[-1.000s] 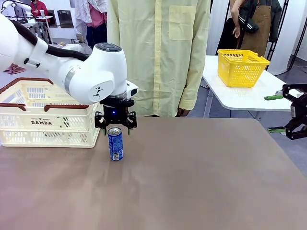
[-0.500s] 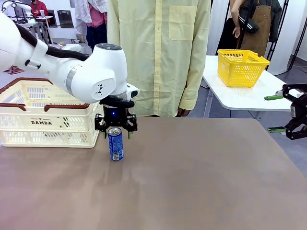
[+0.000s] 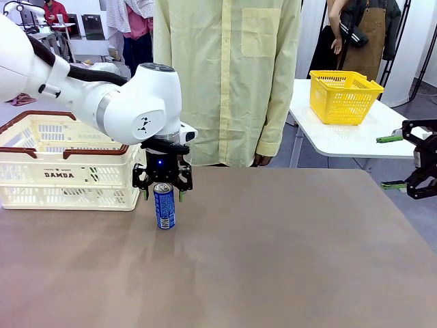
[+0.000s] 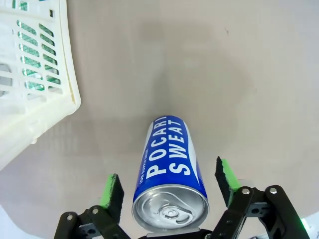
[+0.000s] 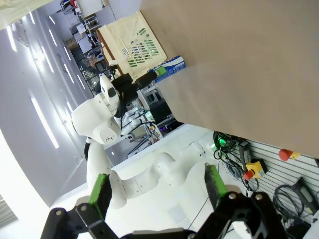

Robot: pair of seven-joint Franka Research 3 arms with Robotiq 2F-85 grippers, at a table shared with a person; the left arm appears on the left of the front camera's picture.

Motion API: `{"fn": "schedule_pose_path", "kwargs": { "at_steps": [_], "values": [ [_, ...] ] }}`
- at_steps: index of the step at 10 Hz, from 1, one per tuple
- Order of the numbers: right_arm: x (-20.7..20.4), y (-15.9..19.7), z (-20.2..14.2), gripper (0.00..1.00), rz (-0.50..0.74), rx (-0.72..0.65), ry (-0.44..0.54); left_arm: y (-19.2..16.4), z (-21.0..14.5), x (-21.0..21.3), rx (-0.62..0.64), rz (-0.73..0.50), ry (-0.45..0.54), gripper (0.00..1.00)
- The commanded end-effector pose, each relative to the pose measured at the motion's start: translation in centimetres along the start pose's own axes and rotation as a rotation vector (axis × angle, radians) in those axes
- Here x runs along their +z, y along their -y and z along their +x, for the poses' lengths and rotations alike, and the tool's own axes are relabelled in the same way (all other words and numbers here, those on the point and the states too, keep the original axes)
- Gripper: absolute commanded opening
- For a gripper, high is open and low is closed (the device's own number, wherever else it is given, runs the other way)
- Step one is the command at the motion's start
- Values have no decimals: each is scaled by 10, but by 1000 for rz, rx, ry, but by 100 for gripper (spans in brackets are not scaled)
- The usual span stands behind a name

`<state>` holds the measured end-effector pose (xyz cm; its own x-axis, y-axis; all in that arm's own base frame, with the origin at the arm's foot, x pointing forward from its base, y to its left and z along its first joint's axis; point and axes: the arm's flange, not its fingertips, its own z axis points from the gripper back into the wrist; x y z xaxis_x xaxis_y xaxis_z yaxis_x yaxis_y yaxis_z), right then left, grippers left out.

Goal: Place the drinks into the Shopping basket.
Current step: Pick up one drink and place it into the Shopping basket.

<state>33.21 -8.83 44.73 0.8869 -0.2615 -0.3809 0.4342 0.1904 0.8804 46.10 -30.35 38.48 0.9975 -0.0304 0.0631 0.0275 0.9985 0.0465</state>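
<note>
Blue can [image 3: 164,205], upright on brown table [image 3: 273,260], left of centre, just right of basket [image 3: 65,171]. White "POCARI SWEAT" lettering down its side in left wrist view [image 4: 169,169], silver top with pull tab facing camera. Can apart from basket, narrow strip of bare table between.

Left gripper [image 3: 162,193] pointing down, straddling top of can. Green pads [image 4: 112,191] either side of can in wrist view, small gap on each side; jaws spread, not touching metal, nothing held. White left arm reaching in from left, passing over near-right corner of basket.

Basket cream, slotted, dark red rim and handles, "DAMDA" on near wall; sits at left edge of table. Corner of its white lattice at upper left of left wrist view [image 4: 35,79], something green glimpsed through slots, too hidden to name.

Right gripper [image 3: 396,162] at far right edge of front view, off table edge, turned sideways, green-tipped fingers wide apart, empty. Own wrist view [image 5: 157,191] confirms: both fingers splayed, nothing between, looking back across table toward left arm and can [image 5: 169,64].

Person in pale yellow shirt [image 3: 225,75] standing at far side, centre, hand hanging by table edge. Yellow mesh basket [image 3: 343,96] on separate white table [image 3: 341,137], far right.
</note>
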Motion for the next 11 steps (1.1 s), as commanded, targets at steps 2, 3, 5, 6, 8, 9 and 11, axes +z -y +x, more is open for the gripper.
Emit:
{"fn": "schedule_pose_path", "kwargs": {
  "at_steps": [2, 3, 5, 6, 8, 9, 11],
  "values": [
    [1, -3, -3, 100, -2, -18, -3, 1, 4, 3, -21, 0, -6, 0],
    [1, -3, -3, 100, -2, -18, -3, 1, 4, 3, -24, -1, -7, 0],
    [1, -3, -3, 100, -2, -18, -3, 2, 4, 2, -30, -3, -14, 0],
    [1, -3, -3, 100, -2, -18, -3, 1, 4, 1, -39, -7, -19, 0],
    [1, -3, -3, 100, -2, -18, -3, 3, 4, 0, -48, -10, -22, 0],
    [1, -3, -3, 100, -2, -18, -3, 3, 4, 0, -53, -13, -21, 0],
    [1, -3, -3, 100, -2, -18, -3, 3, 2, 2, -52, -13, -22, 0]
  ]
}}
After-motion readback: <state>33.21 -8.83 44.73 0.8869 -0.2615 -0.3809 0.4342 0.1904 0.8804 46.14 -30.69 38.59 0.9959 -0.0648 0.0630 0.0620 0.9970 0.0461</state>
